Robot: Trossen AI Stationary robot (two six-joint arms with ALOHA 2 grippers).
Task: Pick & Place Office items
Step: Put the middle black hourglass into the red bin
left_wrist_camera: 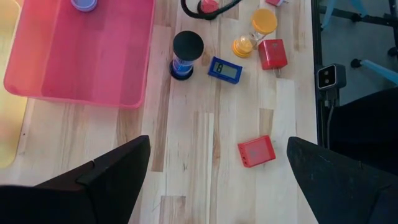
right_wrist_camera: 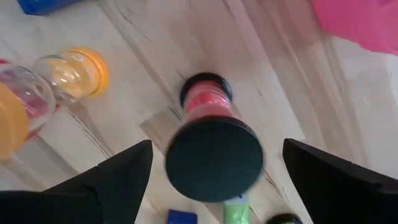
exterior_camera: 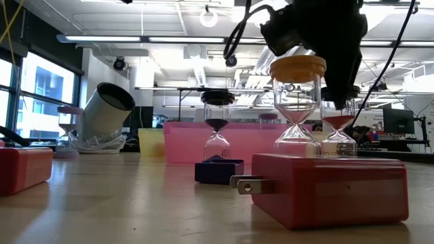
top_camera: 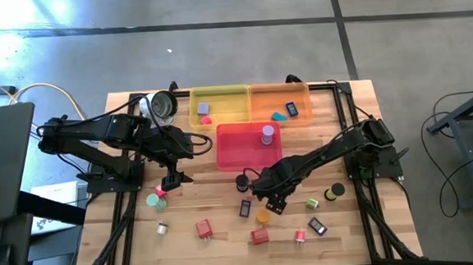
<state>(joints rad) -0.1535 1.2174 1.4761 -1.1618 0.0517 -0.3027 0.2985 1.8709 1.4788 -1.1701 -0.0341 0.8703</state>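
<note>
Right claw (top_camera: 275,202) hovering low over the middle of the wooden surface (top_camera: 227,240), fingers (right_wrist_camera: 106,180) spread wide, gripping nothing; directly beneath and between them, standing upright, a black-capped hourglass with red sand (right_wrist_camera: 212,140). Just beside it, lying/standing close, an orange-capped hourglass (right_wrist_camera: 73,73), seen from table height as the orange-topped timer (exterior_camera: 297,102) under the dark arm.

Left claw (top_camera: 172,182) hanging over the left half of the surface, fingers (left_wrist_camera: 106,180) likewise wide apart, empty; below it, resting near each other, a pink piece (top_camera: 159,190) and a teal cylinder (top_camera: 153,201).

Farther out, scattered over the front of the surface: red blocks (top_camera: 203,227) and (top_camera: 260,236), the latter looming as the near red plug-block (exterior_camera: 325,186) at table height; a dark blue rectangular piece (left_wrist_camera: 225,70) lying flat beside a black-topped hourglass with dark sand (left_wrist_camera: 186,55); a green cylinder (top_camera: 311,203); a black-capped hourglass with yellow body (top_camera: 334,193); a small grey-white piece (top_camera: 162,228).

At the back, sitting side by side and touching: yellow tray (top_camera: 218,92), holding a lilac and a pink piece; orange tray (top_camera: 300,92), holding a teal and a dark blue piece. In front of these, pink tray (top_camera: 238,153), holding one lilac cylinder (top_camera: 268,133). Beside the yellow tray, tilted, a round silver-rimmed object (top_camera: 164,106).
</note>
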